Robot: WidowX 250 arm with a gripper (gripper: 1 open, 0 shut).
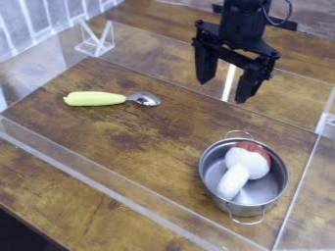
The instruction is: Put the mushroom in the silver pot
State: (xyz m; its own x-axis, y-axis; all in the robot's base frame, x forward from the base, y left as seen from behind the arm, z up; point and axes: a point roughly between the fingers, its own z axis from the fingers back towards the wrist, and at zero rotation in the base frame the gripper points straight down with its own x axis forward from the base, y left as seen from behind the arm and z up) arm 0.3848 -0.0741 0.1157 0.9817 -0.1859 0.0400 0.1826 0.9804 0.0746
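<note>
The mushroom (240,169) lies on its side inside the silver pot (214,182), white stem toward the front and red-brown cap toward the back. The pot stands on the wooden table at the lower right. My gripper (228,84) hangs in the air above the table's back right, well above and behind the pot. Its two black fingers (207,67) point down and stand wide apart with nothing between them.
A yellow-handled metal spoon (109,98) lies on the table at the left. A clear plastic wall (157,214) rings the work area, with a small clear stand (93,40) at the back left.
</note>
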